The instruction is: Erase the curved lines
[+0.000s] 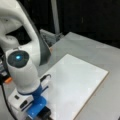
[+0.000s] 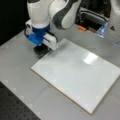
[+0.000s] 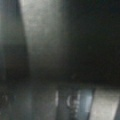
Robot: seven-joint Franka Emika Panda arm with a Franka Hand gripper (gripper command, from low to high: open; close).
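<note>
A white rectangular board (image 1: 77,82) (image 2: 75,75) lies on the grey table. No curve lines show on it in either front view; its surface looks plain white apart from a glare spot (image 2: 90,58). My gripper (image 2: 41,50) (image 1: 43,113), on a blue mount under the white wrist, hangs low over the board's corner at a front view's upper left. A black block sits at its tip, right at the board's edge. The wrist view gives only dark blur with a pale grey band.
The grey table (image 2: 17,62) runs all round the board. Behind the board are an orange piece (image 2: 81,28), a dark metal frame (image 2: 92,17) and a blue-tinted part (image 2: 102,30). A black perforated mat (image 2: 12,107) lies at the table's near corner.
</note>
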